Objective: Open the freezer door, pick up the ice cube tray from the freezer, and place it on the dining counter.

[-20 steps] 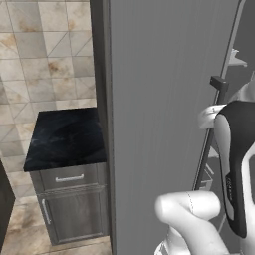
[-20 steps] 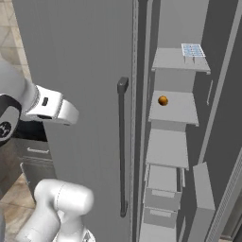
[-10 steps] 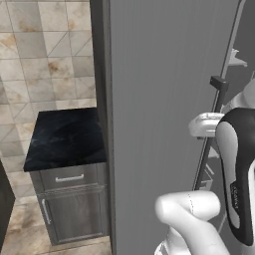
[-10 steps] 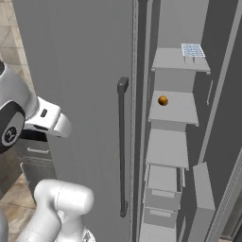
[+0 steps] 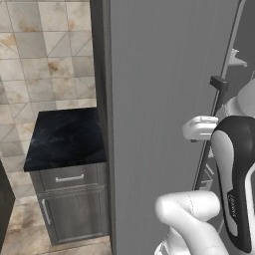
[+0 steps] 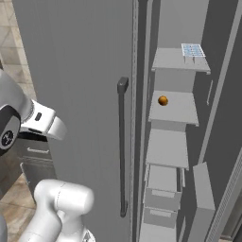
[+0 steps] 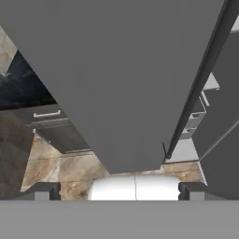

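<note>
- The grey door beside the open freezer stands shut, its broad brushed-metal face toward the robot and its long dark bar handle point(image 6: 122, 142) running down near its right edge.
- Right of the door's edge the freezer point(image 6: 189, 28) shows a dark interior with light grey shelves stacked 1 above another.
- The ice cube tray point(image 6: 193, 49) lies flat on the top shelf point(image 6: 170, 60), at its right end, pale blue-white with its grid of small squares facing up.
- A small orange ball point(image 6: 162, 100) sits on the next shelf down, toward its left side.
- Lower down, pale drawers point(image 6: 163, 182) fill the bottom of the freezer.
- The white arm point(image 5: 234, 174) rises in front of the door, well apart from the tray.
- The gripper point(image 7: 119, 191) has its 2 dark fingertips point(image 7: 42, 191) spread wide at either side of the hand view, with nothing between them; the door's lower edge hangs ahead of it.
- Left of the door, a small black-topped cabinet point(image 5: 67, 137) with a drawer stands against a beige tiled wall point(image 5: 45, 55).
</note>
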You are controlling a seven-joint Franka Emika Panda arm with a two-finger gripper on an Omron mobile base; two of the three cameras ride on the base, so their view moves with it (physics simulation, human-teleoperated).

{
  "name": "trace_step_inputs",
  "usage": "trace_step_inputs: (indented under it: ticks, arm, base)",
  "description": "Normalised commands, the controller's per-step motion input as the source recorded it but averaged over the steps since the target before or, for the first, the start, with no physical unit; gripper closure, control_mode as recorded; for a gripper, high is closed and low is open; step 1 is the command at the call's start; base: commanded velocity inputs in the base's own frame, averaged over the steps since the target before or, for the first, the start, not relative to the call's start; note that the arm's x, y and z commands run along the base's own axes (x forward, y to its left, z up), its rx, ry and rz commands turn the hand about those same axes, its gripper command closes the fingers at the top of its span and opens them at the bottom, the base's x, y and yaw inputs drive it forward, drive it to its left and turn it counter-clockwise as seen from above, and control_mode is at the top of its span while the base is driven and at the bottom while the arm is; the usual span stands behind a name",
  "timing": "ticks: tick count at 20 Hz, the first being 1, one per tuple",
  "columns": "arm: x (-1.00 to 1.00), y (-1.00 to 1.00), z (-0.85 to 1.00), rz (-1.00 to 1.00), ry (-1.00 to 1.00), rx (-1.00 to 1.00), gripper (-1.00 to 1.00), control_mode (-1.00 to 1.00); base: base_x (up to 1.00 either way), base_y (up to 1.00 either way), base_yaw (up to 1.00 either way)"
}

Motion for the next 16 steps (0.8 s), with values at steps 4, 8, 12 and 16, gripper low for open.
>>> trace_step_inputs:
  ticks: [4, 8, 12, 16]
  arm:
    - [0.0, 0.0, 0.0, 0.0, 0.0, 0.0, -1.0, -1.0]
    - [0.0, 0.0, 0.0, 0.0, 0.0, 0.0, -1.0, -1.0]
    - [0.0, 0.0, 0.0, 0.0, 0.0, 0.0, -1.0, -1.0]
    - [0.0, 0.0, 0.0, 0.0, 0.0, 0.0, -1.0, 1.0]
  base:
    - [0.0, 0.0, 0.0]
    - [0.0, 0.0, 0.0]
    - [0.0, 0.0, 0.0]
    - [0.0, -0.14, 0.0]
